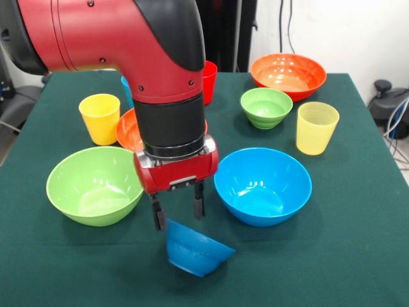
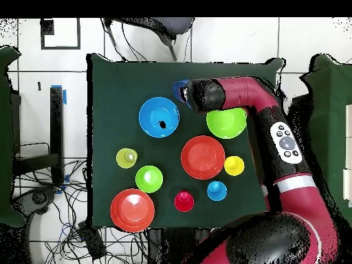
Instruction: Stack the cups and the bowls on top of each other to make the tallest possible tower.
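Observation:
My gripper (image 1: 179, 219) hangs open near the table's front edge, just above the small dark blue bowl (image 1: 195, 249). That bowl sits tilted on its side and its rim is close to one finger (image 1: 158, 217). In the overhead view the gripper (image 2: 188, 93) and the bowl (image 2: 179, 89) are by the table's far edge. The big green bowl (image 1: 94, 185) and the big blue bowl (image 1: 262, 185) flank the gripper. All bowls and cups stand singly; no tower shows.
An orange-red bowl (image 1: 128, 131) is partly hidden behind the arm. The yellow cup (image 1: 100, 118), light blue cup (image 1: 126, 89) and red cup (image 1: 209, 80) stand behind it. The small green bowl (image 1: 266, 107), second orange-red bowl (image 1: 288, 75) and ribbed pale yellow cup (image 1: 316, 128) are at the right.

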Controlling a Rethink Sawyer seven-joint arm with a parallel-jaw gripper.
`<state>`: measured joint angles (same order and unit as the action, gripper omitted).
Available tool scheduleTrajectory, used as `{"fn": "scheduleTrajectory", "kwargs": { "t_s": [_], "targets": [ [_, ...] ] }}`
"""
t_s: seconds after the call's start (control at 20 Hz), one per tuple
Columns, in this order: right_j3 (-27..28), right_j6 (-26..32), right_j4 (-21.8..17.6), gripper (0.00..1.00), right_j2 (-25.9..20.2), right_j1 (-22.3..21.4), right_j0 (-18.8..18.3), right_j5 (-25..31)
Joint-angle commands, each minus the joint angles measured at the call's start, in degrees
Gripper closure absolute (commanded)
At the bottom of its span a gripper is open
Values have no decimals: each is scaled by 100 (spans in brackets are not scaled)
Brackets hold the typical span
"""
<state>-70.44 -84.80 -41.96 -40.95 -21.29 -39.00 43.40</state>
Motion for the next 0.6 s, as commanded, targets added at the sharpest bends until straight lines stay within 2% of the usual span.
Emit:
{"fn": "scheduleTrajectory", "kwargs": {
  "t_s": [0.05, 0.25, 0.3, 0.6],
  "targets": [
    [388, 1004, -633, 0, 648, 108, 310, 570],
    [397, 1076, -683, 0, 686, 87, 331, 476],
    [311, 1186, -565, 0, 583, 92, 259, 486],
    [113, 1091, -420, 0, 538, 111, 221, 474]
  ]
}}
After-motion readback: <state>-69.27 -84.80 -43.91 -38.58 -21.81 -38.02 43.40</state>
